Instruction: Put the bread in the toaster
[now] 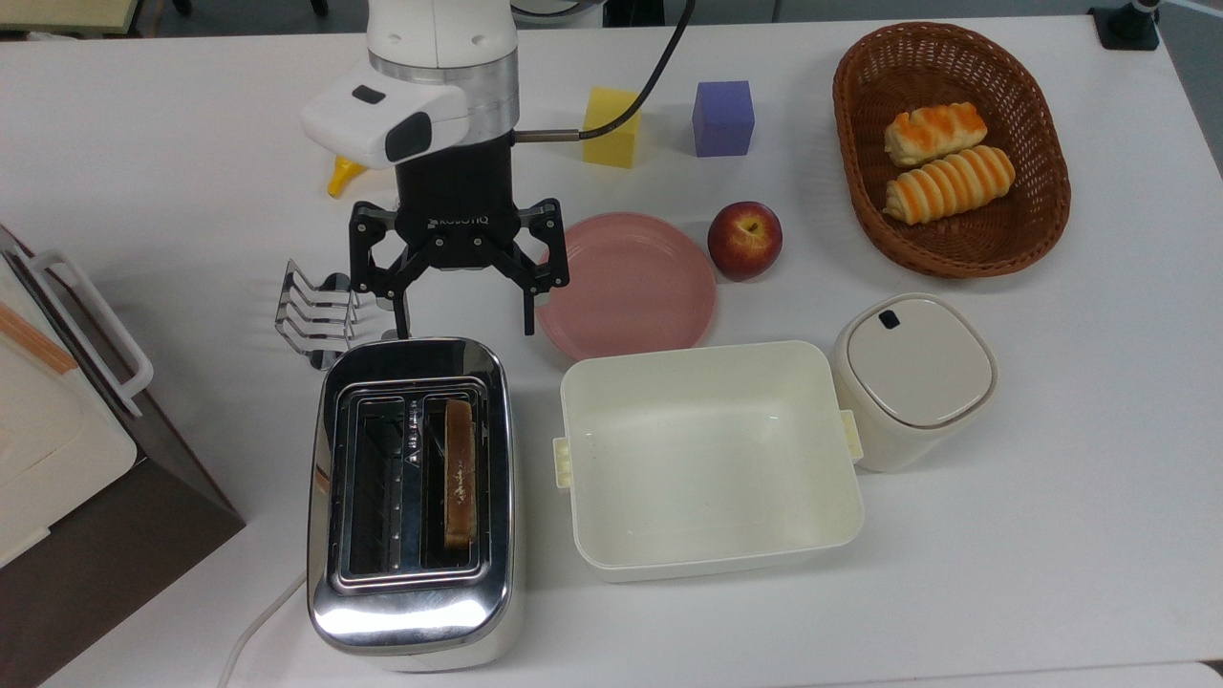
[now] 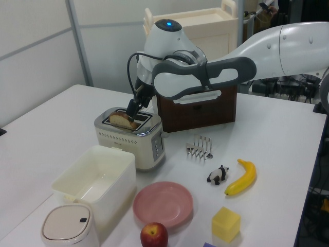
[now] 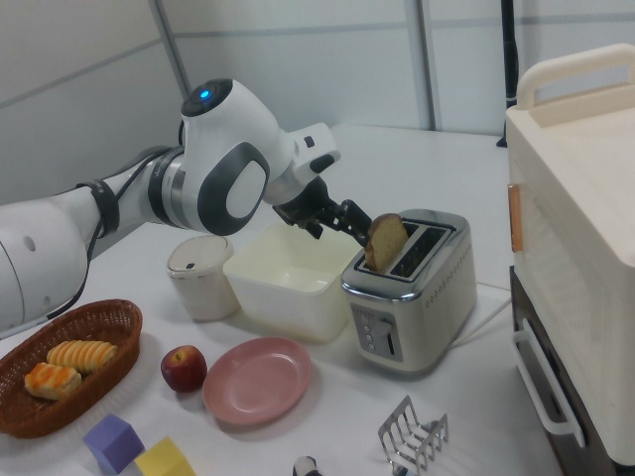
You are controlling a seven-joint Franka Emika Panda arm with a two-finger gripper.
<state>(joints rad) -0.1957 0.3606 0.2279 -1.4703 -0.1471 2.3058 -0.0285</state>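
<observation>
The bread (image 1: 460, 473) is seen dropped into the toaster's (image 1: 413, 497) right slot in the top view, the released claw (image 1: 460, 330) spread empty just beyond it, leaving only withdrawal.

Bread (image 1: 459, 473) in toaster (image 1: 413, 583) slot (top view's right one).
</observation>
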